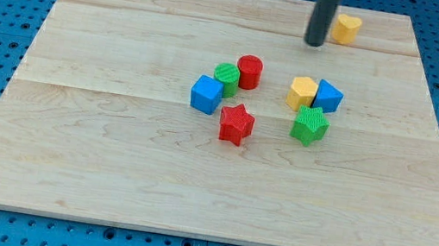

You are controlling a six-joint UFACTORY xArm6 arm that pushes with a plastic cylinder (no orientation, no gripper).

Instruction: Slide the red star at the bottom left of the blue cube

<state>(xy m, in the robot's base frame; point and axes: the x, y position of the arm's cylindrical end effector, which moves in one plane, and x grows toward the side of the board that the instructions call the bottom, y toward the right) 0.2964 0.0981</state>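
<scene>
Red star [237,124] sitting mid-board on pale wooden board [108,167], ridged sides showing; lying just right of and below blue cube [206,94]; green round block [226,79] and red cylinder [249,72] crowding above; yellow block [302,93], second blue block [328,96], green block [310,124] bunching at view's right; my tip [314,44] hanging near view's top beside small yellow block [347,28], well apart from star; plain dark rod, holding nothing.

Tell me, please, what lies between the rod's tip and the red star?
In the camera view, the red cylinder sits between my tip and the red star.
</scene>
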